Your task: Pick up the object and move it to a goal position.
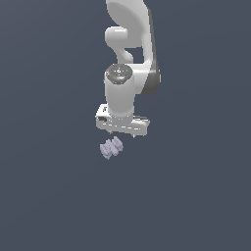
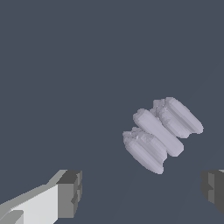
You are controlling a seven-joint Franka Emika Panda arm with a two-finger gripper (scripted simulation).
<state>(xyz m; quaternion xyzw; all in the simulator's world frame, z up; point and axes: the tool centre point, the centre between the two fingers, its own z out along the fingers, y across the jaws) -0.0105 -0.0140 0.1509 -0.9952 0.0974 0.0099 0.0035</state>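
The claw [image 2: 142, 192], fingers wide apart, hangs over the unmarked object [image 2: 162, 133].

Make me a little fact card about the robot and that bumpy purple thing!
object: pale lavender lumpy thing with rounded ridges
where it lies: on the dark grey floor
gripper: open, fingers wide apart
holding anything: no
gripper and object: apart, not touching
robot arm: white, reaching down above the object
pick-up: not yet done
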